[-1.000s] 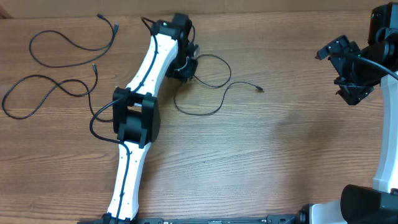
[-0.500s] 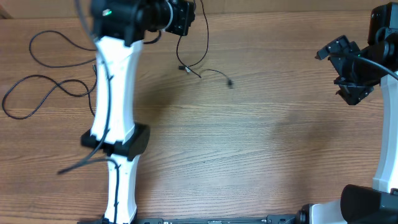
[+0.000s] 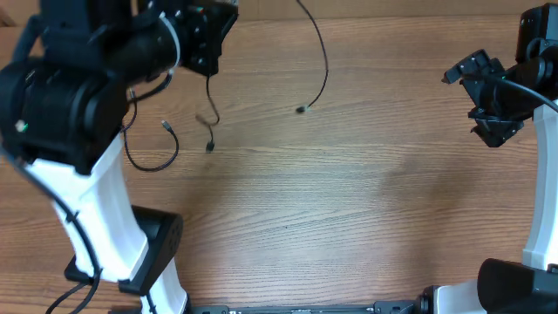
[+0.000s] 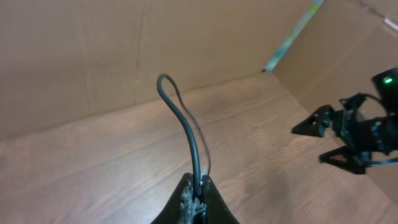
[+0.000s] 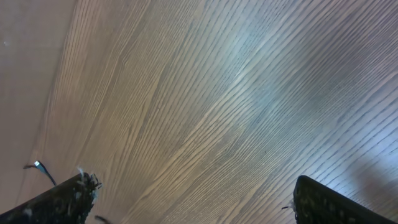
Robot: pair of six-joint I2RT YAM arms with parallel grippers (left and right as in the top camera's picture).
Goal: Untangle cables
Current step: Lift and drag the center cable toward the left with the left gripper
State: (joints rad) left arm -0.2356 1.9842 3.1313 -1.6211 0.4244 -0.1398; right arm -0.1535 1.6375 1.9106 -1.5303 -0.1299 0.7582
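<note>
My left gripper (image 3: 212,52) is raised high over the table's back left and is shut on a thin black cable (image 4: 186,124). In the left wrist view the cable rises from between the fingers (image 4: 214,208) and bends over in a loop. From overhead, one strand (image 3: 323,61) arcs to a dangling plug (image 3: 302,109), and another strand (image 3: 209,131) hangs beside it. A further cable loop (image 3: 150,164) lies on the wood. The raised left arm hides the table's left side. My right gripper (image 3: 488,96) hovers open at the far right with nothing in it, and it also shows as the gripper (image 5: 193,193) in its own wrist view.
The left arm (image 3: 78,96) fills the left third of the overhead view. A cardboard wall (image 4: 93,50) runs behind the wooden table (image 3: 349,218). A small cable end (image 5: 37,167) shows at the left of the right wrist view.
The left arm has swung left and risen towards the camera, lifting its cable off the table so the ends dangle. The right arm has not moved.
</note>
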